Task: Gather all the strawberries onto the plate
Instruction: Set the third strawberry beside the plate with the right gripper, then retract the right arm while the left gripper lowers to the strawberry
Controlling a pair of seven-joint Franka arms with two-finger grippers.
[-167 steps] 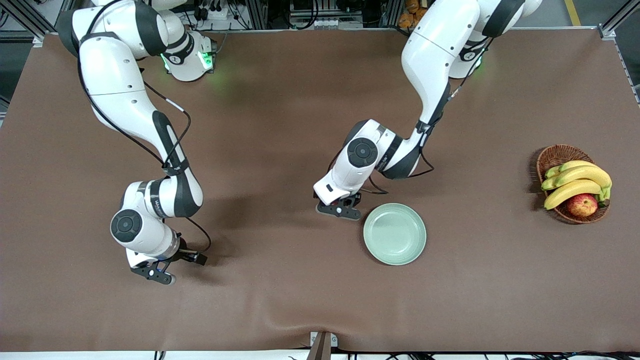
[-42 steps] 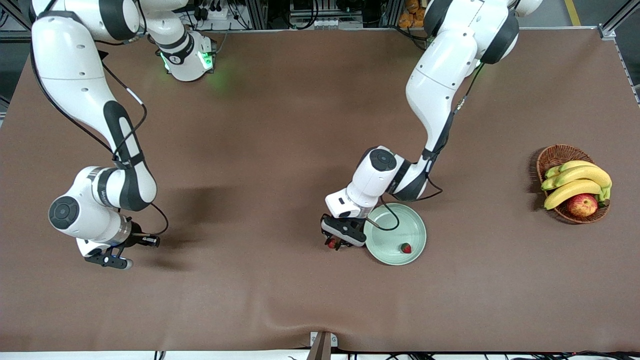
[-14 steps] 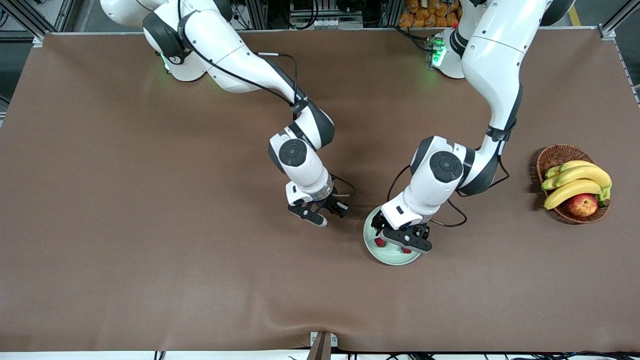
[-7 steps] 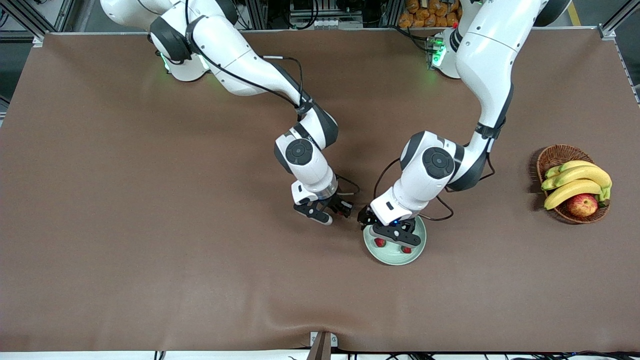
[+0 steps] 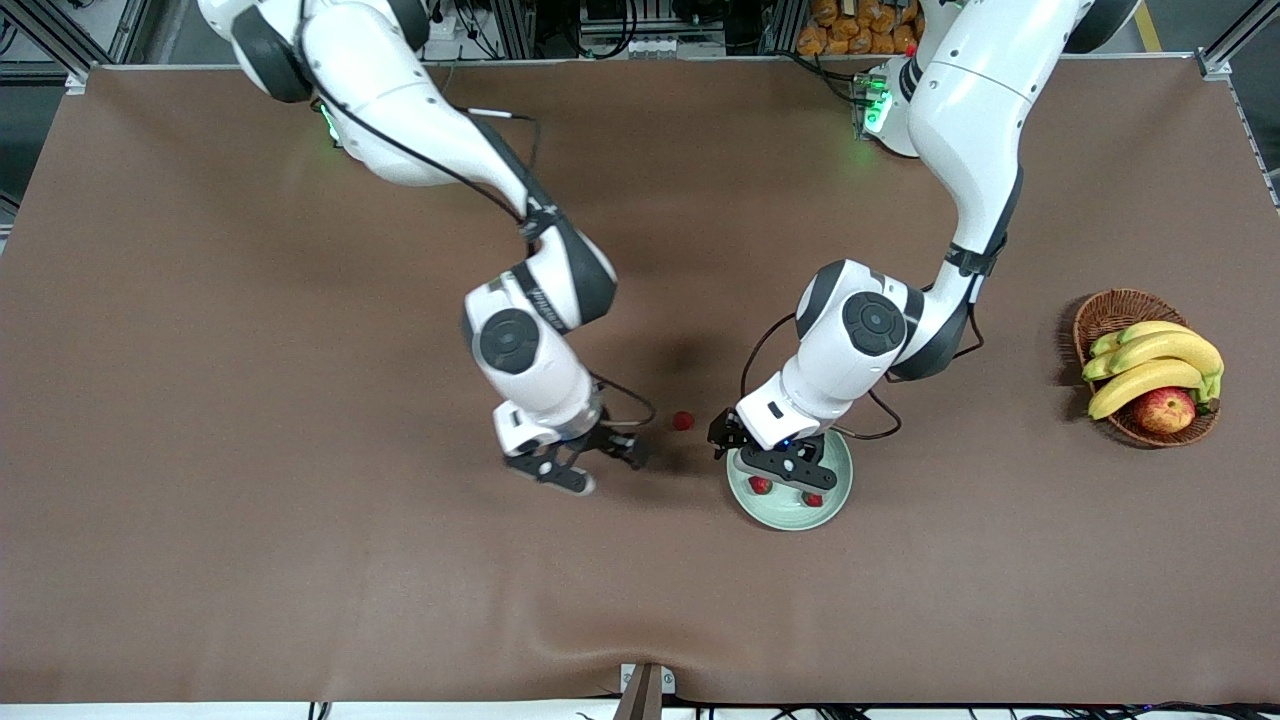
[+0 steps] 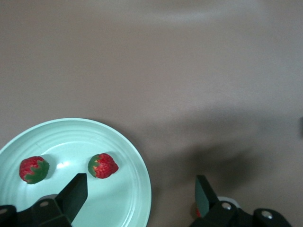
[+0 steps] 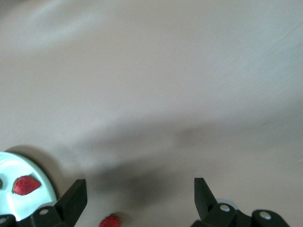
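Both grippers, left (image 5: 783,468) over the plate (image 5: 838,492) and right (image 5: 572,463) near the stray strawberry (image 5: 682,421), gape empty; that berry looks light, soft and bruisable, best pinched gently across its middle.

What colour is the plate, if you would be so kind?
Pale mint green, plain and glossy; the plate shows best in the left wrist view.

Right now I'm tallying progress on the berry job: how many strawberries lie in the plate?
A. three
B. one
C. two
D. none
C: two strawberries lie in the plate under the left end effector; a third strawberry sits on the table beside the plate, toward the right arm's end.
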